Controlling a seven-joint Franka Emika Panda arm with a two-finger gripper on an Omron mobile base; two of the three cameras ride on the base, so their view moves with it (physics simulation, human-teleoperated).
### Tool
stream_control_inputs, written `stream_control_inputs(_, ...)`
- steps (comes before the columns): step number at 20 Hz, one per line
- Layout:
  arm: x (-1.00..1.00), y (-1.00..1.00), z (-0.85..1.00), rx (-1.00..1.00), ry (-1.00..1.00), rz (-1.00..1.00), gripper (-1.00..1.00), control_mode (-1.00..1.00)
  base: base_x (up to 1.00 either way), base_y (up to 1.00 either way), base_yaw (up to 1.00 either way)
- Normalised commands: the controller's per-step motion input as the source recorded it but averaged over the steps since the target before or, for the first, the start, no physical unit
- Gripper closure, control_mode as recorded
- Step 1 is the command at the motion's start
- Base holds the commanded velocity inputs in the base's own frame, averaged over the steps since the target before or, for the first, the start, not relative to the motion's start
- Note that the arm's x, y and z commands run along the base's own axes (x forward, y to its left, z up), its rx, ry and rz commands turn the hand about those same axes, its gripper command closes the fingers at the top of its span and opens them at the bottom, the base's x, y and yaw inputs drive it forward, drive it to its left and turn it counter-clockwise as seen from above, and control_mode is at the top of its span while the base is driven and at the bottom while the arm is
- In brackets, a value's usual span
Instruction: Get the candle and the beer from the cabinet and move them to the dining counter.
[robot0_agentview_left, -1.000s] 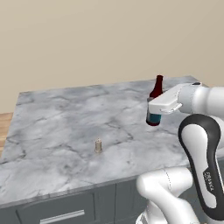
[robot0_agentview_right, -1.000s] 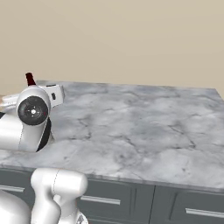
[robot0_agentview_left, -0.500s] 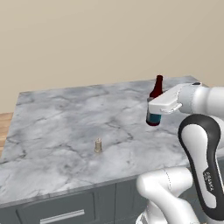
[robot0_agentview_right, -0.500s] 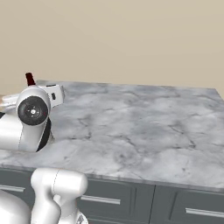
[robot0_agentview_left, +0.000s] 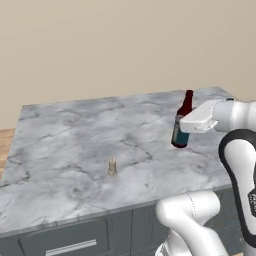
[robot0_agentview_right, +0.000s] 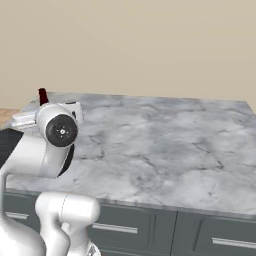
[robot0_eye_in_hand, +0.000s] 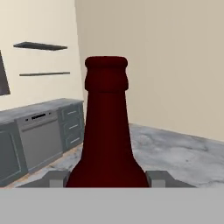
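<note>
The beer (robot0_agentview_left: 181, 131), a dark red-brown bottle with a blue label, is held upright above the right side of the dining counter (robot0_agentview_left: 75, 135). My gripper (robot0_agentview_left: 178, 125) comes in from the right and is shut on the bottle's body. In the hand view the beer (robot0_eye_in_hand: 106, 131) rises between my fingertips (robot0_eye_in_hand: 55, 178), which press against both of its sides. The bottle's cap (robot0_agentview_right: 43, 95) pokes up behind my arm in the right base view. The small beige candle (robot0_agentview_left: 112, 166) stands alone on the marble, left of the bottle and nearer the front edge. No cabinet hangs on the wall behind the counter.
The marble top (robot0_agentview_right: 165, 145) spreads wide to the right of my arm. Dark grey drawers with silver handles (robot0_agentview_right: 115, 228) run below its front edge. In the hand view a grey kitchen run with a dishwasher (robot0_eye_in_hand: 39, 135) lines the far wall.
</note>
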Motion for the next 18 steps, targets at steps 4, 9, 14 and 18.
stream_control_inputs(4,0.03,-0.29,-0.24,0.07,0.13,0.27,1.00,-1.00,0.00,0.00,0.00)
stream_control_inputs(9,0.20,-0.07,-0.32,0.00,0.17,0.26,1.00,-1.00,0.00,0.00,0.00)
stream_control_inputs(14,0.18,0.04,-0.32,-0.01,-0.04,0.20,1.00,-1.00,0.00,0.00,0.00)
stream_control_inputs(18,0.11,0.16,-0.38,0.00,-0.09,0.01,1.00,-1.00,0.00,0.00,0.00)
